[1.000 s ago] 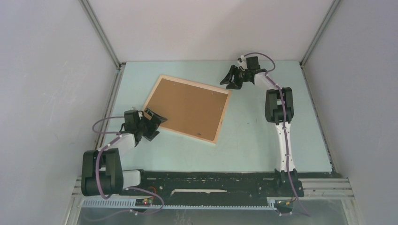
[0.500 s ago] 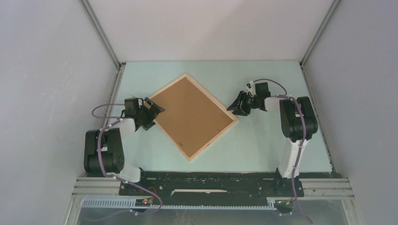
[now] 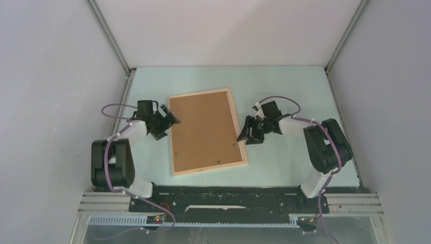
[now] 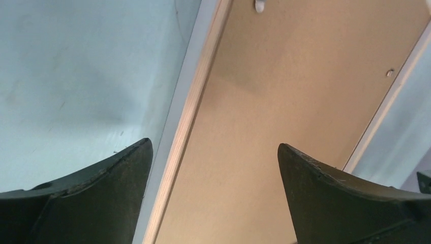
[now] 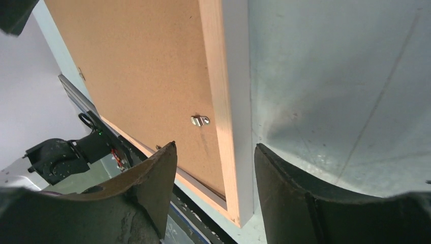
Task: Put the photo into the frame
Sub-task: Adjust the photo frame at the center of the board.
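Lying cork backboard (image 3: 203, 132) up at mid-picture, the frame (image 3: 209, 168) has the left gripper (image 3: 172, 119) spread wide over its left rail and the right gripper (image 3: 244, 138) parted astride its right rail, gripping nothing.

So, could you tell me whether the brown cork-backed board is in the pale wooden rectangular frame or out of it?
In: the brown cork-backed board fills the pale wooden frame, wood bordering all four sides.
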Controlling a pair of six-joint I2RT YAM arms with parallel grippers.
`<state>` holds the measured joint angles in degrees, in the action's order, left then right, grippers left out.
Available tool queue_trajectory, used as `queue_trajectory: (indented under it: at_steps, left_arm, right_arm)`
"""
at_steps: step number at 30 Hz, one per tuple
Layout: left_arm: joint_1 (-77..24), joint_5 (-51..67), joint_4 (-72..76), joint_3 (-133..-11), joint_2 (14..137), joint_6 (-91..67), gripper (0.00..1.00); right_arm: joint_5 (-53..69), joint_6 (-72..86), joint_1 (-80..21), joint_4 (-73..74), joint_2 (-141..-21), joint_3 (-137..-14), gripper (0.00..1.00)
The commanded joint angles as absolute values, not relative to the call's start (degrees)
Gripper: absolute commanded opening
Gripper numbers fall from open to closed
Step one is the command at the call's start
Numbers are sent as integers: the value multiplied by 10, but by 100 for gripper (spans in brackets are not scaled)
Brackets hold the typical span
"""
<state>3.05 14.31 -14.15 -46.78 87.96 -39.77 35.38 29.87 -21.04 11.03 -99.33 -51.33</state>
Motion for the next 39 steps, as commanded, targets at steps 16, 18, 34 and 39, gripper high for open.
queue_trajectory:
  at_steps: [16, 18, 34, 39]
  left_arm:
    - [-59, 54, -208, -345, 663, -374, 89]
    - [-60, 66, -200, -345, 674, -374, 90]
    - [-97, 254, -40, -304, 776, -447, 90]
    - [-98, 165, -107, -311, 738, -431, 92]
  right_arm:
    - [364, 297, -201, 92, -1013, -543, 63]
    - [366, 301, -203, 88, -1017, -544, 62]
    - [375, 313, -229, 74, -1039, -554, 60]
    - [372, 317, -236, 72, -1036, -553, 59]
